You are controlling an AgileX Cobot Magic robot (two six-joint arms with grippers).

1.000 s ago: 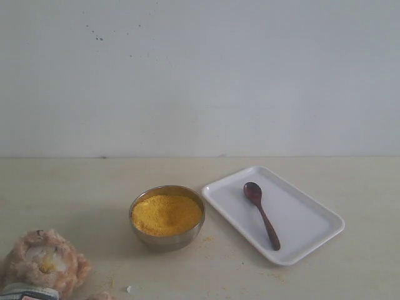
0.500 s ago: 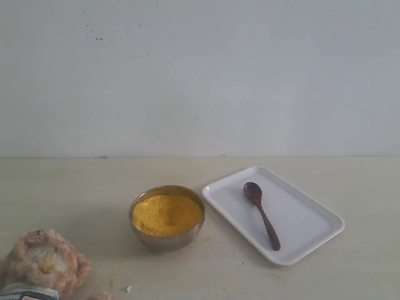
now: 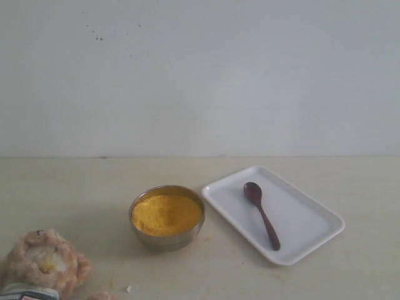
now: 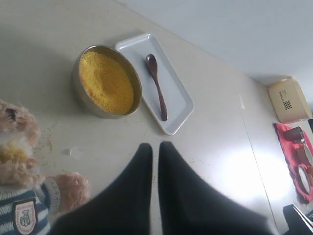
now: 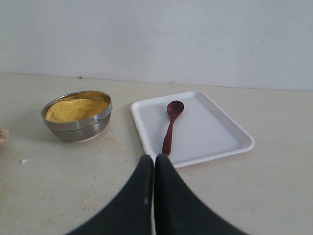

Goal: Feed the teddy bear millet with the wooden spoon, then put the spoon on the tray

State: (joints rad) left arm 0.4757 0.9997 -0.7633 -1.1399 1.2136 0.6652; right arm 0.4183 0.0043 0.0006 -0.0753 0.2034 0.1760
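The wooden spoon (image 3: 261, 214) lies diagonally on the white tray (image 3: 312, 226), its oval bowl toward the wall. Left of the tray stands the steel bowl (image 3: 167, 239) heaped with yellow millet (image 3: 166, 214). The teddy bear (image 3: 45, 264) lies at the lower left, only its fluffy head and a strip of striped shirt showing. In the left wrist view the bear (image 4: 19, 161) is beside my left gripper (image 4: 155, 146), which is shut and empty above bare table. My right gripper (image 5: 153, 158) is shut and empty, just short of the tray's (image 5: 215, 142) near rim and the spoon (image 5: 171, 125) handle. Neither gripper appears in the exterior view.
Stray millet grains and a small white crumb (image 3: 129, 289) lie on the table between the bear and the bowl. A pale wall rises behind the table. In the left wrist view a cardboard box (image 4: 288, 100) and a red cloth with objects (image 4: 296, 156) sit beyond the table.
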